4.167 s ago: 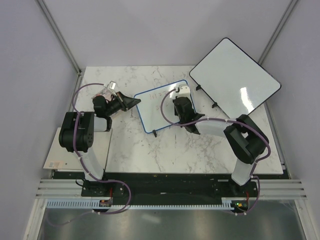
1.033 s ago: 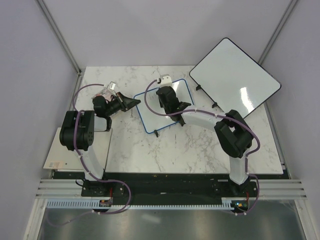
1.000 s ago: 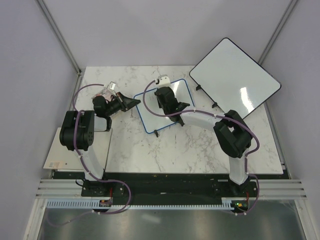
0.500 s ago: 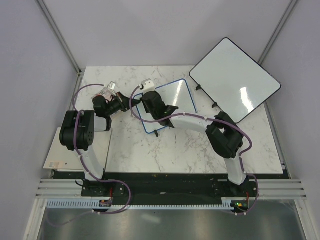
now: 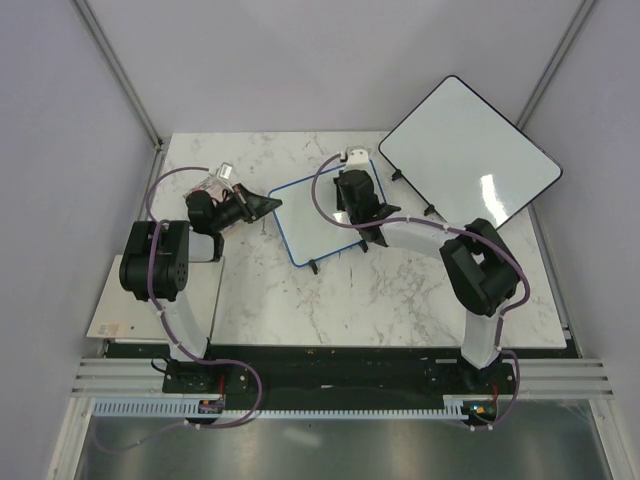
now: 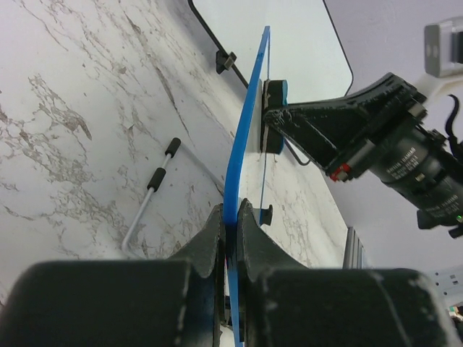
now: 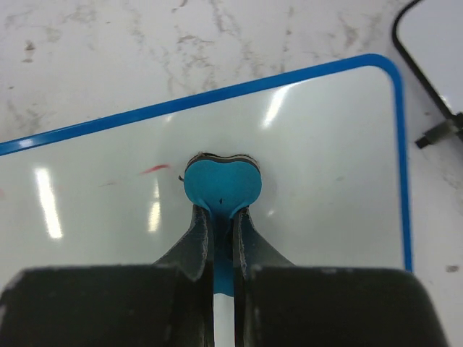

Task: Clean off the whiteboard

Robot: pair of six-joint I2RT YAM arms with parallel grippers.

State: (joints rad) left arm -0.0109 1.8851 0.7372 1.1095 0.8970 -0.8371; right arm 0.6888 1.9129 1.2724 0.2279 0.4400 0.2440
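Blue-framed, the whiteboard [image 5: 312, 218] stands tilted on its feet mid-table [image 5: 260, 290], between the two grippers. The left gripper [image 6: 230, 217] is clamped on the frame's left edge, fingers pinching the thin blue rim from both sides. The right gripper [image 7: 223, 213] is closed on a blue eraser [image 7: 221, 184], whose pad is pressed flat against the white face, in the half nearer the big board [image 5: 470, 160] and close to the far rim.

A short red streak [image 7: 154, 169] lies on the face just left of the eraser; it is too faint to read as writing.

The left arm stands folded above its base, forearm reaching right to the board's edge. The right arm bends at the elbow out to the right, then runs left and away over the board's near right corner, wrist tipped down onto the face. Seen from the left wrist, a wire foot [image 6: 153, 191] with black caps rests on the marble beside the frame.
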